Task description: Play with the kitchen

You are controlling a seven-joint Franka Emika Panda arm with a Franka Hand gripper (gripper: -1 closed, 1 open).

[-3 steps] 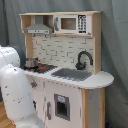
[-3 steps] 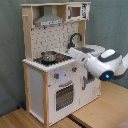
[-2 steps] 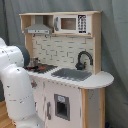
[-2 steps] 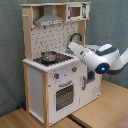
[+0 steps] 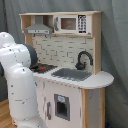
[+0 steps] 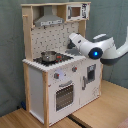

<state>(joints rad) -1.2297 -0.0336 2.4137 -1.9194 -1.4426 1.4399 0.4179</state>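
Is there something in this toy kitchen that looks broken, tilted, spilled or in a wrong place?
Nothing stands out. The kitchen stands upright with its oven door closed. A small pot sits level on the hob. The sink and tap look intact, and no spill shows on the counter.

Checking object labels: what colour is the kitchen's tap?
Black; the curved tap shows best in the first exterior view, behind the grey sink.

The white arm (image 5: pixel 20 85) fills the left side of the first exterior view, bent at its joints. In the second exterior view it (image 6: pixel 97 47) reaches in from the right edge toward the frame's centre, a blue light glowing on it.
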